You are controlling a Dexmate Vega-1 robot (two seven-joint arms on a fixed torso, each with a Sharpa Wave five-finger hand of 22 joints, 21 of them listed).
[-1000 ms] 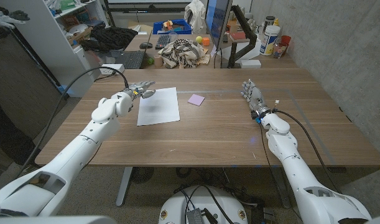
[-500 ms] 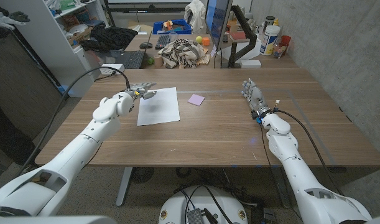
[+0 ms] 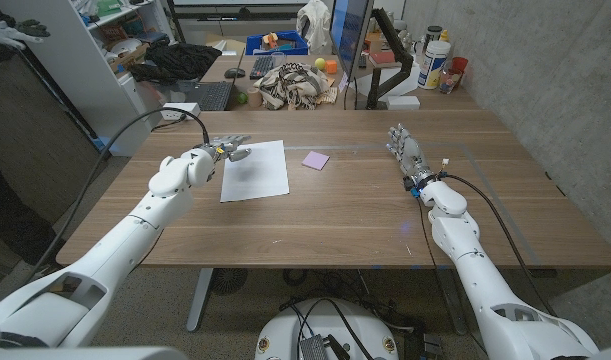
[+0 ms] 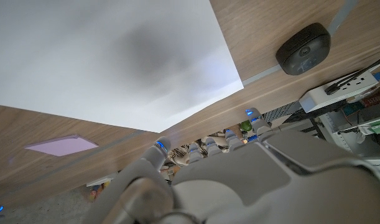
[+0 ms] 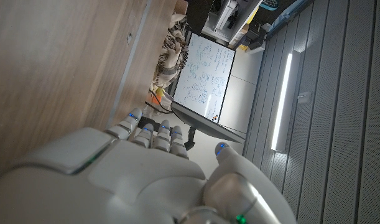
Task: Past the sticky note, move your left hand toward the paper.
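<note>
The paper (image 3: pixel 254 170) lies flat on the bench (image 3: pixel 335 215), in the left part of its far half. Its long axis runs from the near edge toward the far edge, and the sheet is turned a little, so its short edges are not square with the bench's far edge. In the left wrist view the paper (image 4: pixel 109 59) shows white with a soft grey shadow on it, and one corner points toward the hand.

The sticky note (image 3: pixel 315 160) is a small pale purple square. It lies flat, just beside the paper on the side toward the bench's middle, level with the paper's far part and apart from it. It sits turned, one corner toward the far edge. The left wrist view shows the note (image 4: pixel 62 145) as a thin purple patch on the wood.

The left hand (image 3: pixel 223 148) is at the paper's far left corner, fingers reaching over that corner toward the bench's middle. The fingers look loosely spread and hold nothing. The fingertips do not touch the sheet. In the left wrist view the left hand (image 4: pixel 208 177) shows from behind, its fingertips near the paper's corner.

The right hand (image 3: pixel 406 152) is held edgewise above the bench, over the right part of the far half, well apart from the note. Its fingers are straight, close together, pointing toward the far edge, and hold nothing. The right wrist view shows the right hand (image 5: pixel 134 168) from the back, fingers side by side, thumb apart.

A small dark round device (image 4: pixel 303 48) lies on the bench near the paper's left edge.
</note>
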